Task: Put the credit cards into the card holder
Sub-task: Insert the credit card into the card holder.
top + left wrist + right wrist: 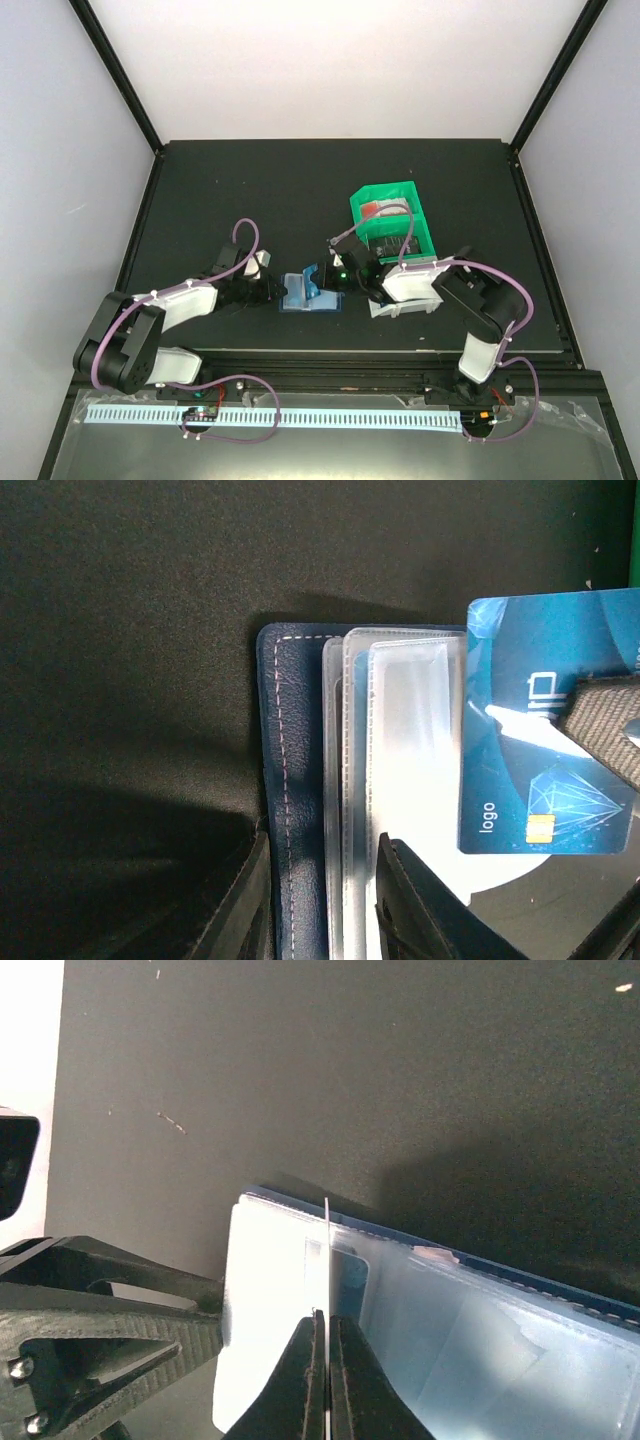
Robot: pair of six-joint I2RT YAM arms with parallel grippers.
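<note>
A: Left wrist view: my left gripper [320,900] pins the open navy folding card holder [290,780], near the table's front edge.

B: My right gripper [326,1380] pinches the thin blue plastic credit card [545,750]; I'd keep it edge-on, aimed into a clear sleeve.

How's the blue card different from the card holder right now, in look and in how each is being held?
The credit card is bright blue plastic printed with a chip and a logo; the card holder is dark navy with stitched edges and clear sleeves. The card is pinched in the right gripper, jaws closed on its thin edge, above the sleeves; the holder lies open on the table, steadied by the left gripper. Both are blue and rectangular.
</note>
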